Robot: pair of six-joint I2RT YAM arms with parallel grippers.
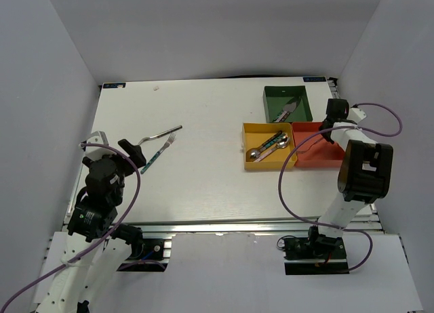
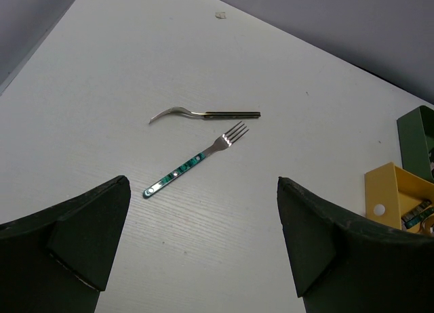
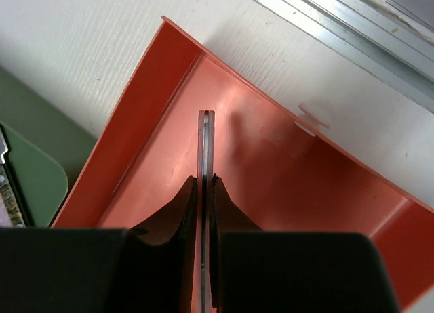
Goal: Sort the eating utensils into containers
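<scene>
1. The right gripper (image 3: pixel 203 185) is clenched hard on a thin silver utensil (image 3: pixel 206 133), seen edge-on. It sticks out at a slant from the fingers, over the red tray (image 3: pixel 285 184). I can't tell what kind it is.
2. That looks like stiff, light, slick metal, so I'd expect a clean drop with a clatter.
3. The left gripper (image 2: pixel 202 191) gapes wide, holding nothing.
4. Just ahead of it lies the teal-handled fork (image 2: pixel 195 162), and beyond that a curved black-handled utensil (image 2: pixel 203 114).
5. The fork lies flat on the smooth white table (image 2: pixel 102 89). I'd pinch it across the patterned handle, at the middle.

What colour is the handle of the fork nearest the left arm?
Teal-green fork handle, pale dots; left wrist view.
</scene>
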